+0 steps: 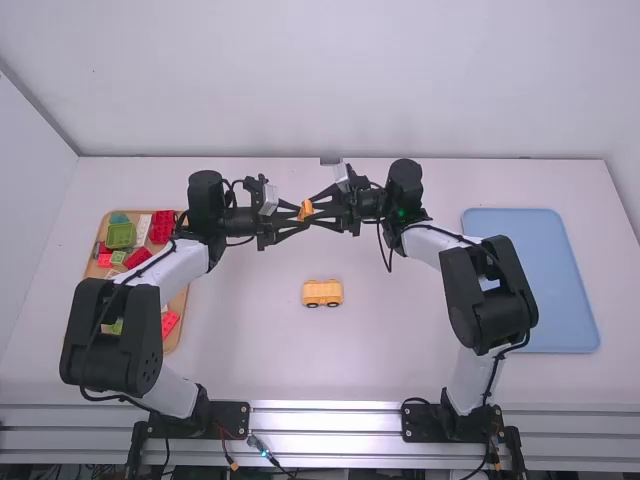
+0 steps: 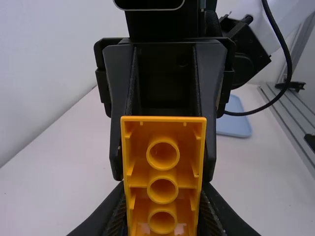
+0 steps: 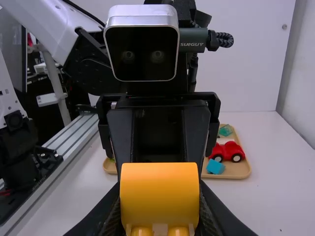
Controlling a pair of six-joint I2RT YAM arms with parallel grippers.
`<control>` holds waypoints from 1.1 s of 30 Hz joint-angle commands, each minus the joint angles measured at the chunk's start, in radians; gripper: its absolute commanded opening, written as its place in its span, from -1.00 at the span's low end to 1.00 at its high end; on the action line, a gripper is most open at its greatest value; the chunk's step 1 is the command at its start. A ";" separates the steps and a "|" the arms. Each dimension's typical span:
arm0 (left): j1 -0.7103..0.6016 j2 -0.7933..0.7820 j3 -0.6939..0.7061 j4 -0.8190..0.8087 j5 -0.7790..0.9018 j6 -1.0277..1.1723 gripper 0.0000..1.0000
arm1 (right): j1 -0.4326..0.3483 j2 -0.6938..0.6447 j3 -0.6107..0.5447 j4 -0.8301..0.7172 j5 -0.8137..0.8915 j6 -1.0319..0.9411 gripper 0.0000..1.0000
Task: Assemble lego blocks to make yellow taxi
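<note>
- Gripping one yellow Lego block, the left gripper and right gripper hover beyond the yellow wheeled Lego car.
- Fingers partly hide the block.
- Both wrist views crop it.

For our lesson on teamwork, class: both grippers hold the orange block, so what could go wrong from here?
If the left gripper and right gripper, both closed on the orange block, pull unevenly, it may twist or slip. Should both let go together, it could drop to the table, perhaps near the orange vehicle.
</note>
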 commanded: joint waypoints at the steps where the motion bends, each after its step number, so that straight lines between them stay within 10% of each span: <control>1: -0.002 -0.026 -0.010 0.001 0.011 0.013 -0.61 | 0.003 0.011 0.031 0.003 -0.005 0.015 -0.43; 4: -0.002 -0.026 -0.010 -0.006 0.010 0.012 0.37 | 0.008 0.011 0.031 0.003 0.003 0.016 -0.43; 5: -0.002 -0.026 -0.010 -0.007 0.010 0.012 0.98 | 0.004 0.011 0.031 0.002 0.027 0.020 -0.47; 11: 0.011 -0.026 -0.010 -0.051 -0.116 -0.036 0.98 | 0.002 0.011 0.031 -0.006 0.111 0.045 -0.60; 17: 0.042 -0.026 -0.007 -0.229 -0.592 -0.085 0.98 | -0.012 0.000 0.031 -0.164 0.253 -0.003 -0.68; 33: 0.346 -0.026 0.332 -0.864 -0.843 -0.109 0.98 | 0.174 -0.078 0.433 -1.448 0.830 -0.685 -0.74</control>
